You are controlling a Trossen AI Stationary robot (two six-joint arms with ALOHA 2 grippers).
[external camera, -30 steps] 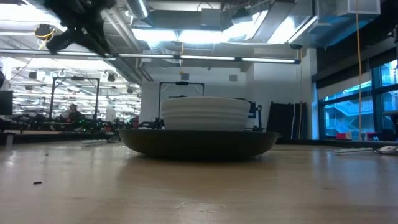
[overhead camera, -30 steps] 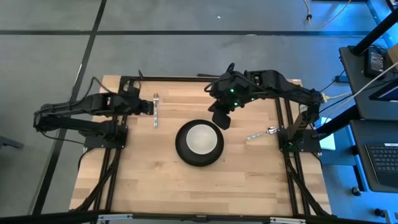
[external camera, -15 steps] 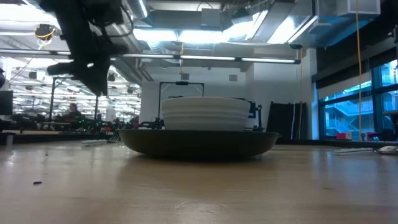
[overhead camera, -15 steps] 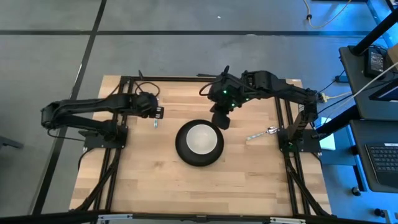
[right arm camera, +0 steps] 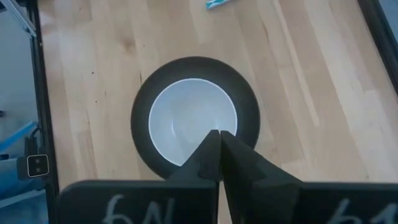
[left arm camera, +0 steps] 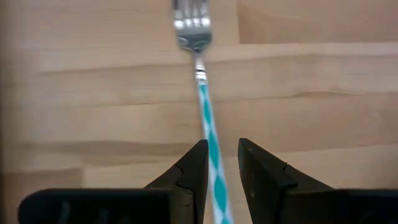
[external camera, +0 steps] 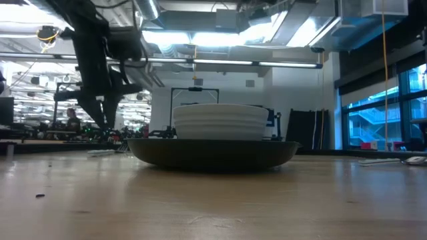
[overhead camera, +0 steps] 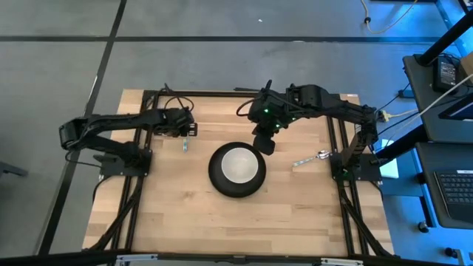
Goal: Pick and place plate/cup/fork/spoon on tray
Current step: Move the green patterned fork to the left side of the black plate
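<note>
Left wrist view: we see left gripper [left arm camera: 219, 163] straddling fork [left arm camera: 202, 87] handle, fingers spread, not pinching. Fork lies on table [overhead camera: 185, 214] left of plate [overhead camera: 236, 171]. Cup [overhead camera: 240, 164] sits on plate. Right gripper [overhead camera: 266, 144] clenched, empty, above plate's far rim. Spoon [overhead camera: 310, 158] right of plate.

The right gripper [right arm camera: 219, 138] hangs above the cup [right arm camera: 193, 120], its fingers pressed together. The cup sits centred on the plate [right arm camera: 143, 90], on the table [right arm camera: 311, 74].
</note>
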